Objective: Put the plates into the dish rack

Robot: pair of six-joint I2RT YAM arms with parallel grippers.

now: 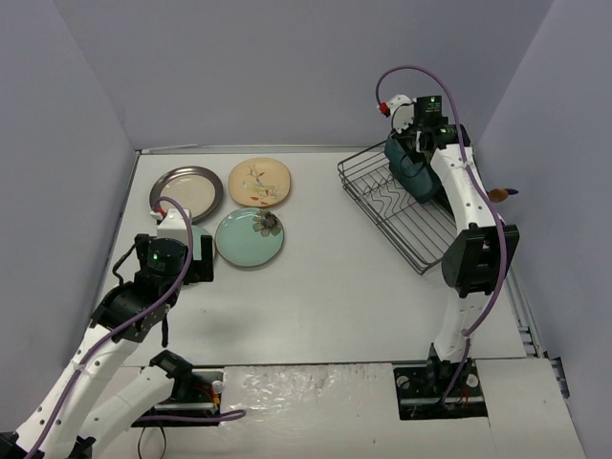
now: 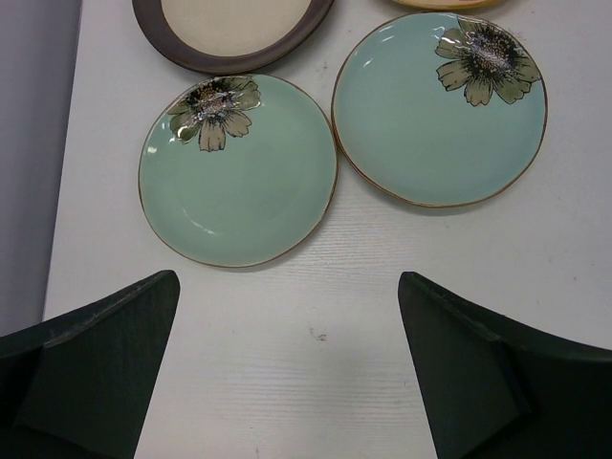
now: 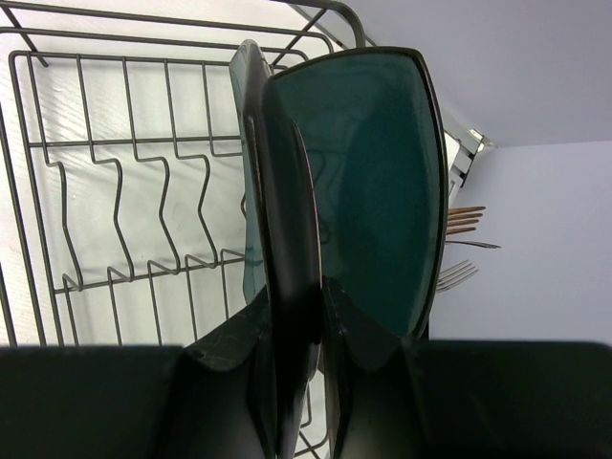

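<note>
The right gripper [image 3: 296, 325] clamps the rim of a dark teal plate [image 3: 287, 210], upright over the dish rack [image 3: 115, 191]. Glazed ceramic is probably rigid, slippery and brittle; grip the rim. The left gripper [image 2: 287, 316] stands open above a mint plate [image 2: 239, 182].

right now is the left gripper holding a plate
No, the left gripper is open and empty, short of the nearest mint plate.

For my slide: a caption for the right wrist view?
Right gripper holds a teal plate edge-on at the rack, beside another teal plate.
</note>
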